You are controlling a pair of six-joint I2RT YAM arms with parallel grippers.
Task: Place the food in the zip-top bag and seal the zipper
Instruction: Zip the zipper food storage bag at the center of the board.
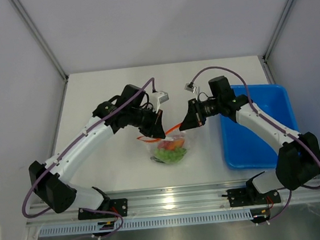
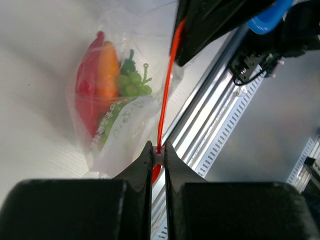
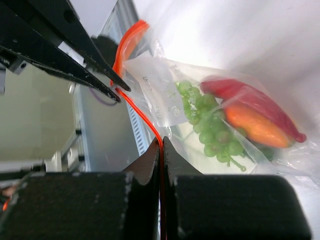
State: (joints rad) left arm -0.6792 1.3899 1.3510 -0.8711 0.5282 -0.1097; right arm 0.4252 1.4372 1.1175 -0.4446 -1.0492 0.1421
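From above, the left gripper (image 1: 161,133) and the right gripper (image 1: 185,124) face each other over the white table (image 1: 101,103). The left is partway along the zipper (image 1: 174,128), the right near its right end. The zip-top bag (image 1: 172,153) sits between them, just on the near side of both sets of fingertips, with the food (image 1: 169,151) showing green and orange through it. A blue tray (image 1: 265,143) lies on the outer side of the right gripper.

In the left wrist view, the left fingers are pinched tight on the orange-red zipper. The strip runs straight ahead from them to the right gripper's black fingers. The bag spreads to the left of the strip and holds a red pepper piece (image 2: 86,97), an orange carrot piece (image 2: 107,75) and green grapes (image 2: 132,84). A white panel (image 2: 125,120) on the bag, close ahead of the fingertips, carries print too blurred to read.

In the right wrist view, the right fingers are also clamped on the zipper. The strip leads up and left to the left gripper's tips, and the bag lies to their right. The panel's grey lettering is unreadable here too.
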